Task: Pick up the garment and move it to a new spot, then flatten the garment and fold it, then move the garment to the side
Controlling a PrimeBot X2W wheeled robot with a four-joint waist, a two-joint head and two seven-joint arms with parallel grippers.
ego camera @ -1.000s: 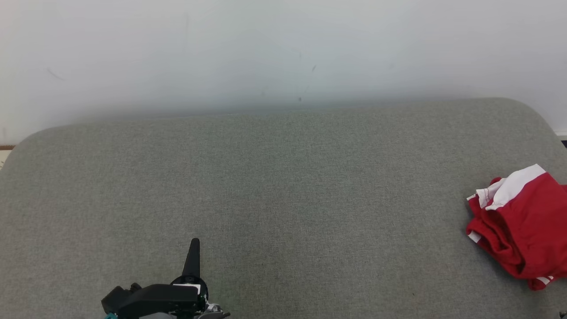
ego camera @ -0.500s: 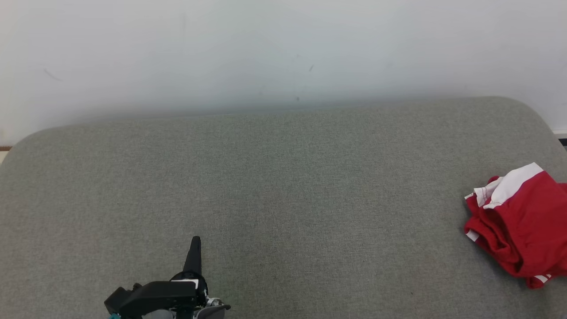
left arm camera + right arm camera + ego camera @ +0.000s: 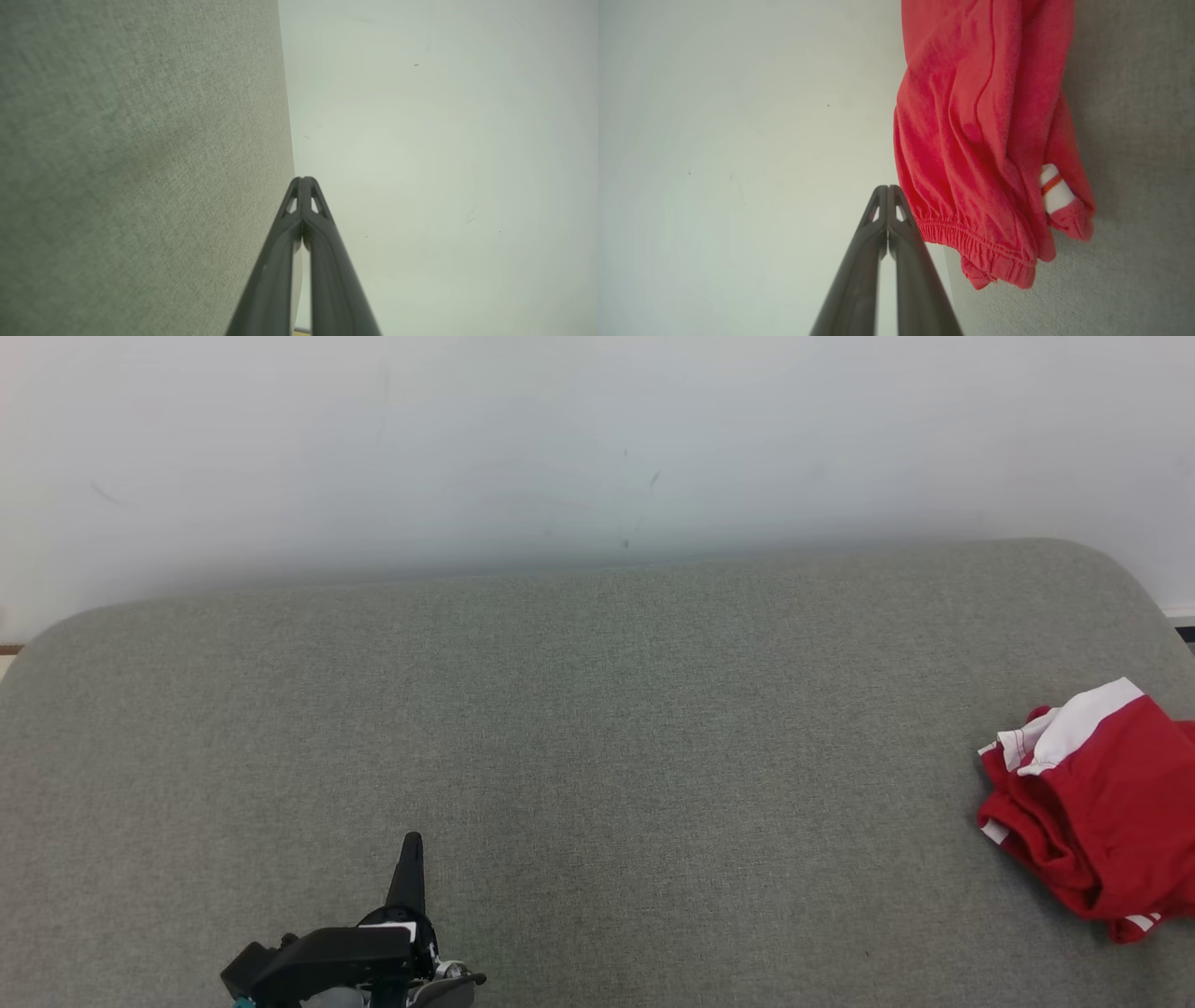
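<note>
Crumpled red-and-white cloth garment (image 3: 971, 140) lies close beside the clenched, empty right pincer (image 3: 888, 188); left pincer (image 3: 411, 843) clenched, well apart.

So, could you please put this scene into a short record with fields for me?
support: grey cushioned surface against a pale wall
item: garment, red with white trim, lying in a rumpled bundle at the surface's right edge
left arm: left tool shut and empty, over the near left of the surface, far from the garment
right arm: right tool shut and empty, tips close beside the garment's elastic hem
grasp: garment not held
</note>
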